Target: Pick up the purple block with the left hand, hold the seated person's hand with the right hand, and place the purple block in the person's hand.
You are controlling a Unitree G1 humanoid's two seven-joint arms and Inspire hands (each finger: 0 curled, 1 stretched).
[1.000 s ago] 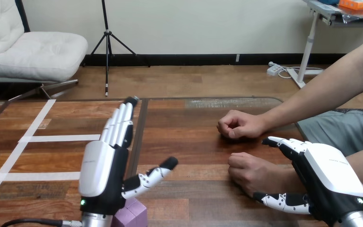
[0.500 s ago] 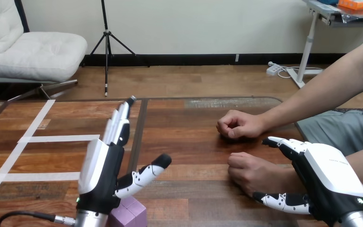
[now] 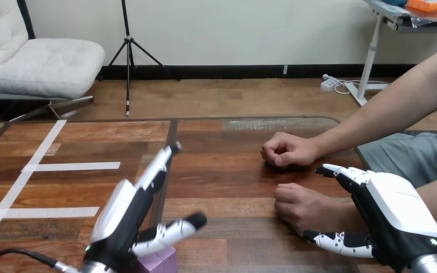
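Note:
The purple block (image 3: 160, 261) lies on the table (image 3: 227, 170) at the near edge, mostly hidden under my left hand (image 3: 122, 219). That hand hangs just above it, open, its straight fingers (image 3: 158, 166) leaning forward and to the right and its thumb (image 3: 170, 232) stretched over the block's top. My right hand (image 3: 395, 219) is open at the lower right. Its fingers (image 3: 341, 172) and thumb (image 3: 336, 241) stand on either side of the wrist of the person's nearer hand (image 3: 301, 207), a loose fist resting on the wood. They are not closed round it.
The person's farther hand (image 3: 287, 151) rests as a fist on the table, its forearm running off to the upper right. White tape strips (image 3: 71, 166) cross the table's left part. A dark seam (image 3: 170, 142) splits the tabletop.
My left hand has tipped forward and to the right and sunk lower, its thumb dropping towards the purple block. My right hand and both of the person's hands have stayed put.

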